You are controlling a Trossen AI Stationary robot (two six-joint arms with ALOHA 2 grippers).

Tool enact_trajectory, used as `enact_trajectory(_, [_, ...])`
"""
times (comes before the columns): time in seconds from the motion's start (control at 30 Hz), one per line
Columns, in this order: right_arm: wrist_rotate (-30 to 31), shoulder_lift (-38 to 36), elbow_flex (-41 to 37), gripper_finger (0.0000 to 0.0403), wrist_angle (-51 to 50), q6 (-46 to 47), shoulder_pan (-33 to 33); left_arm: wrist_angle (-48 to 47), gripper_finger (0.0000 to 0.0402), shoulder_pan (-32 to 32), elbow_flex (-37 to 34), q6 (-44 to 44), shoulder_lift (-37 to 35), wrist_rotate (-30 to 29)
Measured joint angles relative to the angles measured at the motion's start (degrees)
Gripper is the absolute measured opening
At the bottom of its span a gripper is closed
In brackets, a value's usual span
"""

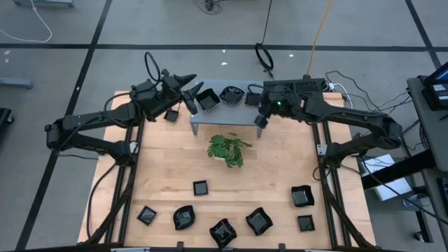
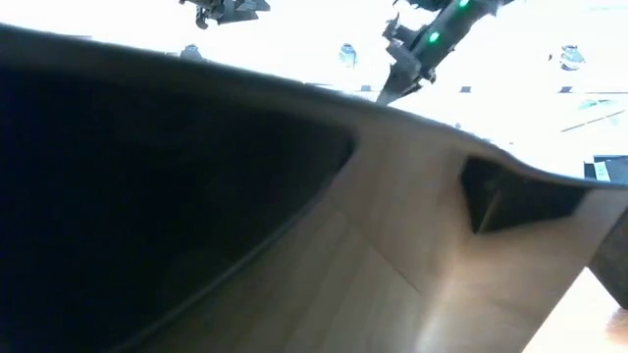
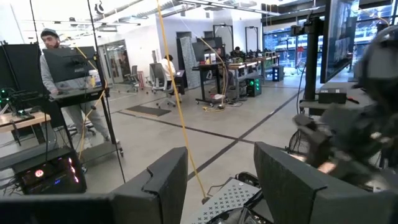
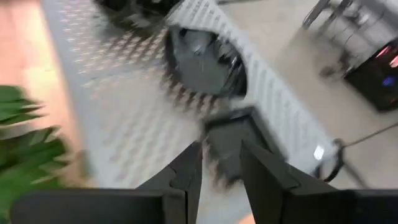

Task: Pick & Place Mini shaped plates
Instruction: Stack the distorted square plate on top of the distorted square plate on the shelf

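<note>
A grey perforated stand (image 1: 224,110) at the table's far side carries three mini shaped plates: a square one (image 1: 208,101), a wavy one (image 1: 229,94) and a small one (image 1: 252,98) at its right end. That small plate (image 4: 231,146) lies flat on the stand just beyond the fingertips of my right gripper (image 4: 221,165), which slants down over it, open, with nothing between its fingers. My left gripper (image 3: 221,180) hangs level above the stand's left end (image 1: 190,94), partly open and empty. Several more black plates, such as one (image 1: 258,221), lie along the table's near side.
A green leafy plant (image 1: 227,149) stands in front of the stand. One plate (image 1: 171,115) lies left of the stand, another (image 1: 200,187) at mid-table. A dark plate (image 2: 147,216) close to the low camera blocks most of that view. A person (image 3: 59,74) stands beyond the table.
</note>
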Motion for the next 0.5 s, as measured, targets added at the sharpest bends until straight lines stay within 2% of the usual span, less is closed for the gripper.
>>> enact_trajectory(0.13, [-4.8, -4.8, 0.0, 0.0086, -10.9, 11.0, 3.1, 0.0, 0.0186, 0.0, 0.0, 0.0, 0.0, 0.0])
enact_trajectory(0.27, [-16.2, -7.0, 0.0, 0.0083, -24.4, 22.4, 7.5, 0.0, 0.0186, 0.0, 0.0, 0.0, 0.0, 0.0])
enact_trajectory(0.4, [-29.2, -7.5, -2.4, 0.0084, -35.6, 24.6, 13.4, 0.0, 0.0186, 0.0, 0.0, 0.0, 0.0, 0.0])
enact_trajectory(0.5, [-34.9, -7.6, -6.0, 0.0084, -40.1, 21.9, 17.9, 0.0, 0.0186, 0.0, 0.0, -0.3, 0.0, 0.0])
